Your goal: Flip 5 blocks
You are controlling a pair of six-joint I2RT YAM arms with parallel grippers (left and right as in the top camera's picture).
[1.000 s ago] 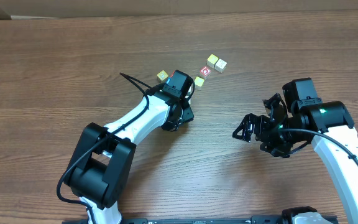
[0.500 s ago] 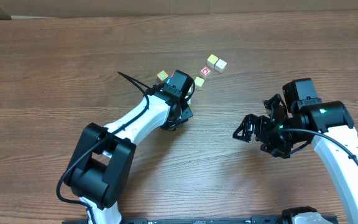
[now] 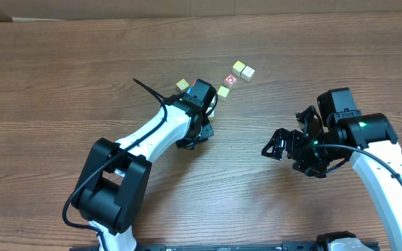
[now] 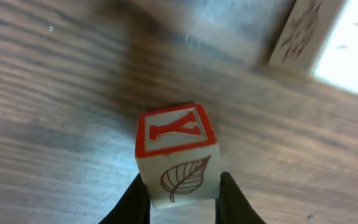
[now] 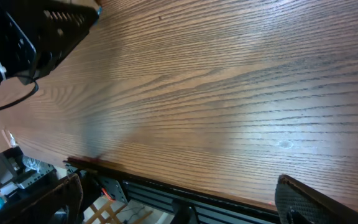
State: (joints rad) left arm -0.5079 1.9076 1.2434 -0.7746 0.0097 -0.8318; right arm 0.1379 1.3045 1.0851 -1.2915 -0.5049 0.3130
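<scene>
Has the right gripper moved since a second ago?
No. The right gripper sits at the same spot, equally far from the red-ringed block.

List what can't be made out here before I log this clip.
- Overhead: the Y block is hidden under the left gripper and its wrist. Markings on the loose blocks are too small to read.
- Left wrist: the second block is blurred and cut off by the top-right edge. The Y block's underside is hidden, so contact with the table is unclear.
- Right wrist: no block is in view near the right gripper.
</scene>
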